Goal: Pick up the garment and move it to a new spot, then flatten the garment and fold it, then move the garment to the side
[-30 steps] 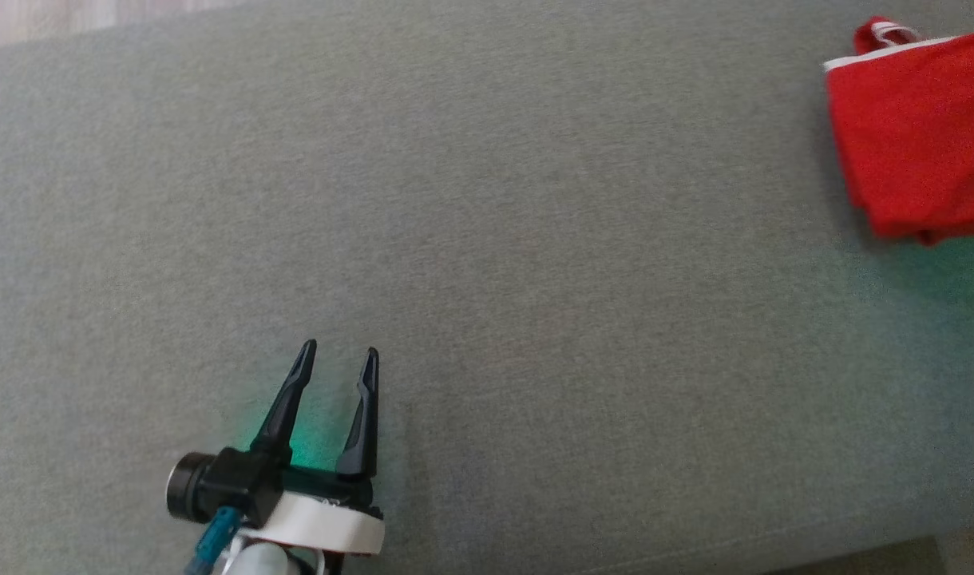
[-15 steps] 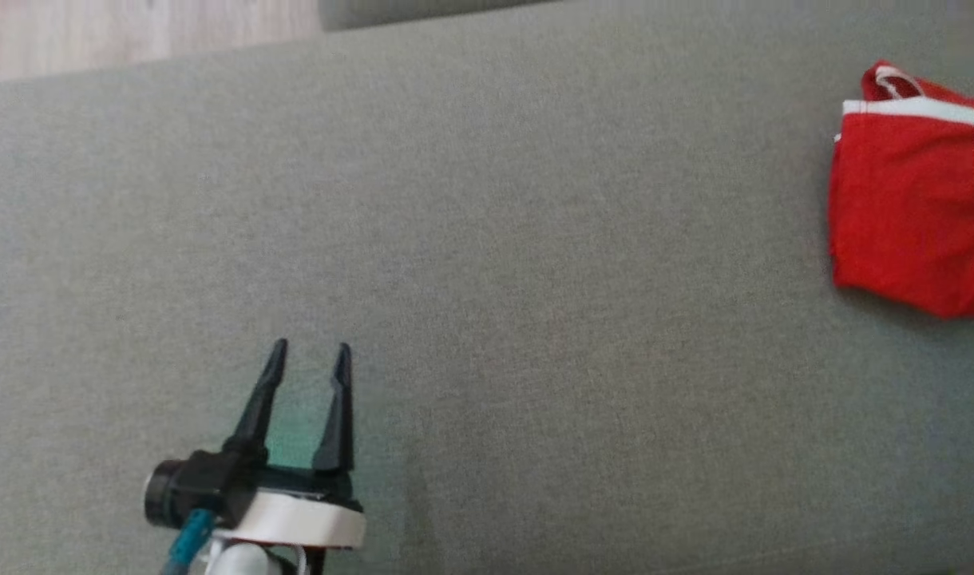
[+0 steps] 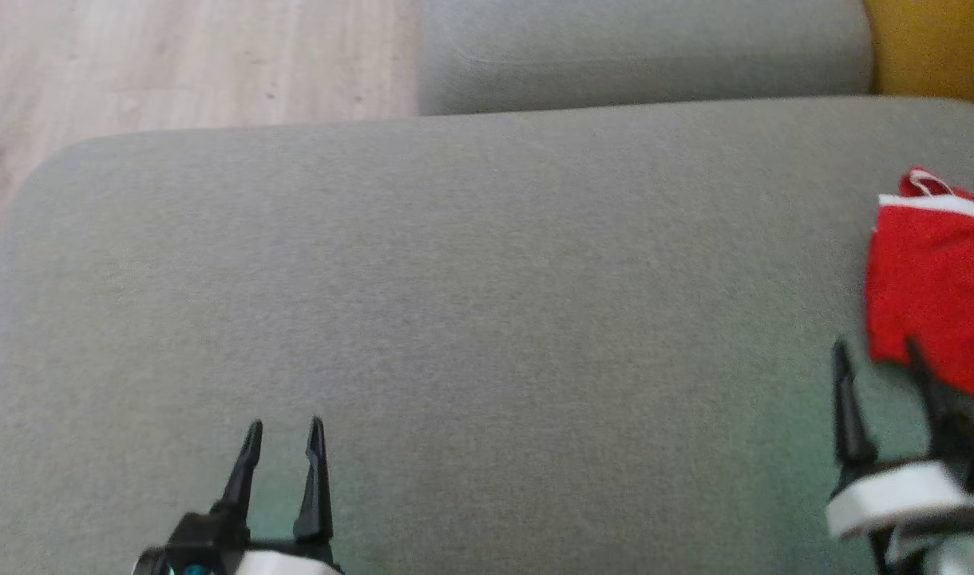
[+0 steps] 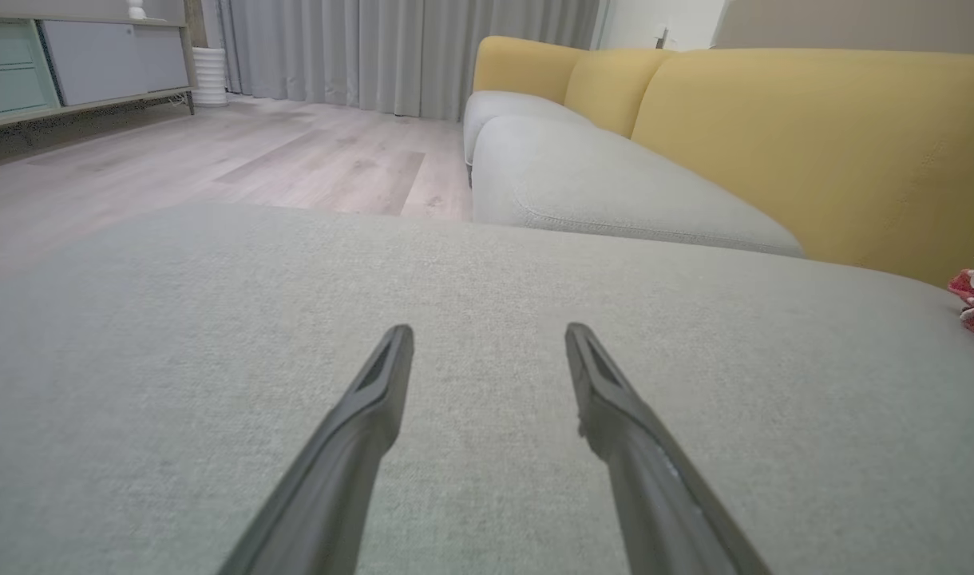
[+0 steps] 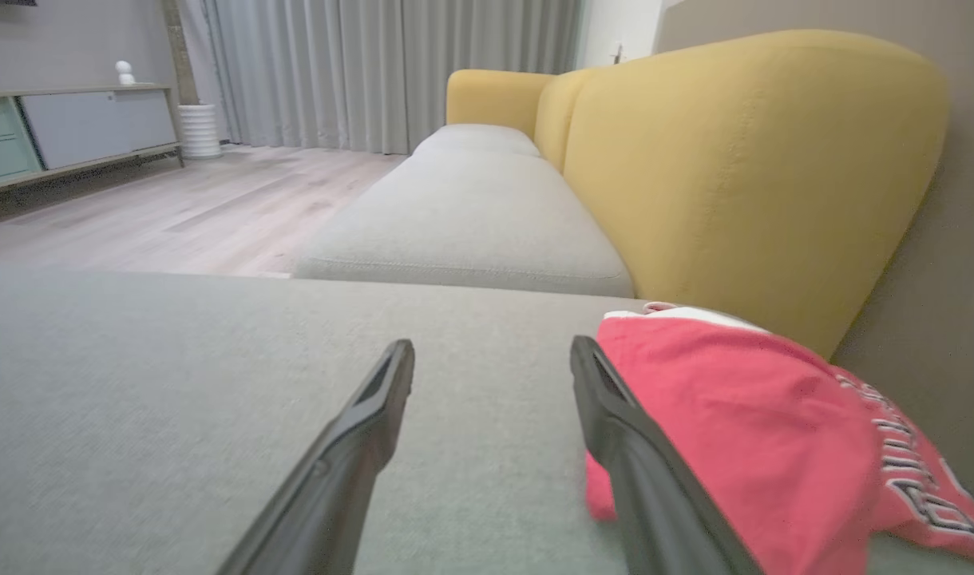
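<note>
Item 1. Left end effector (image 3: 285,422): near edge of the grey seat cushion (image 3: 487,279), left of middle. Fingers spread, nothing between them, bare fabric beneath.

Item 2. Right end effector (image 3: 874,345): near edge, towards the right-hand corner. Fingers spread, gripping nothing. In the right wrist view its right-hand finger (image 5: 647,471) crosses in front of the garment's edge; whether they touch cannot be told.

Item 3. Garment (image 3: 930,303): red, white trim along its far side, white lettering on one part. It lies folded at the cushion's right edge, just beyond the right end effector and well apart from the left one.

Item 4. Second grey cushion (image 3: 639,56): adjoins the far edge.

Item 5. Yellow backrest (image 5: 734,160): along the right side.

Item 6. Wooden floor (image 3: 176,64): beyond the far left corner. Grey curtains (image 5: 375,72) and a low cabinet (image 5: 72,128) stand farthest off.
</note>
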